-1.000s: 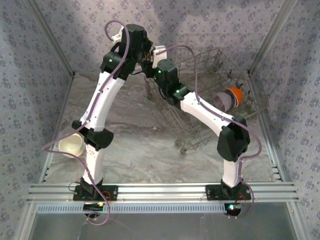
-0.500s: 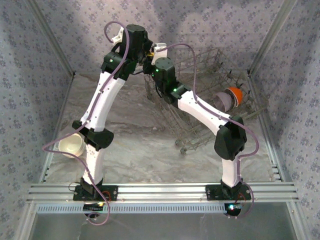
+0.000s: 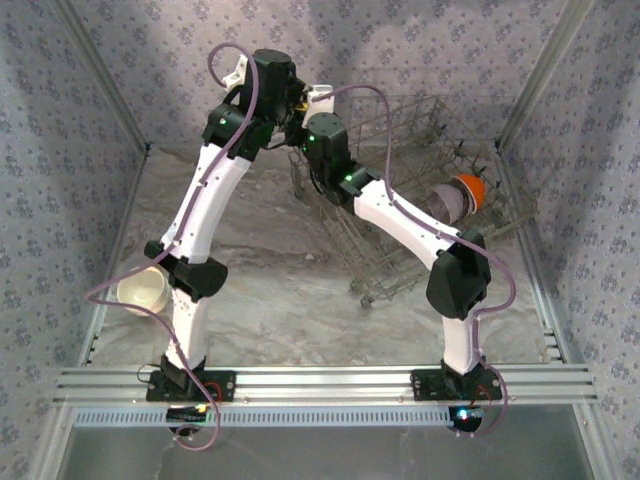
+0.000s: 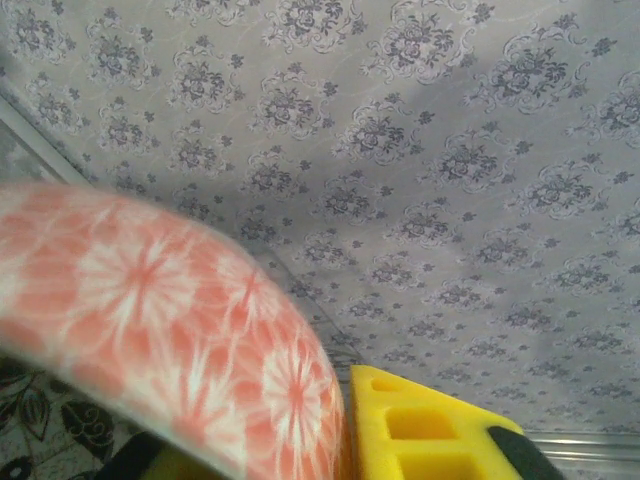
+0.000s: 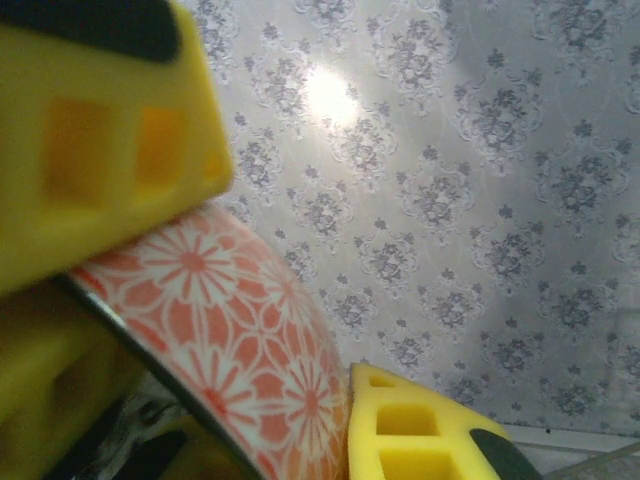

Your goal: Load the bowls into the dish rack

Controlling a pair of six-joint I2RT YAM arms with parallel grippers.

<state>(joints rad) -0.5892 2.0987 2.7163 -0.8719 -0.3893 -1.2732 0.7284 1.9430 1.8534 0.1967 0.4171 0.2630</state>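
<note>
A pink bowl point(image 4: 150, 300) with a white flower pattern is held up high between both arms at the back of the table. My right gripper point(image 5: 250, 430) is shut on the bowl's wall point(image 5: 250, 340), one yellow finger point(image 5: 410, 430) pressed against the outside. My left gripper point(image 4: 290, 440) still straddles the rim, its finger point(image 4: 420, 425) right beside the blurred bowl; touching or just apart is unclear. From above, the left gripper point(image 3: 295, 100) and right gripper point(image 3: 308, 118) meet at the dish rack's point(image 3: 420, 130) left end. An orange bowl point(image 3: 472, 186) and a lavender-grey bowl point(image 3: 447, 200) stand in the rack.
A cream bowl point(image 3: 145, 290) sits on the marbled table by the left arm's elbow. Patterned walls close in the back and both sides. The rack lies at an angle across the right half, with the right arm stretched over it.
The right gripper has reached up to the bowl in the left gripper and shut on it. The left gripper's hold looks to be loosening.
</note>
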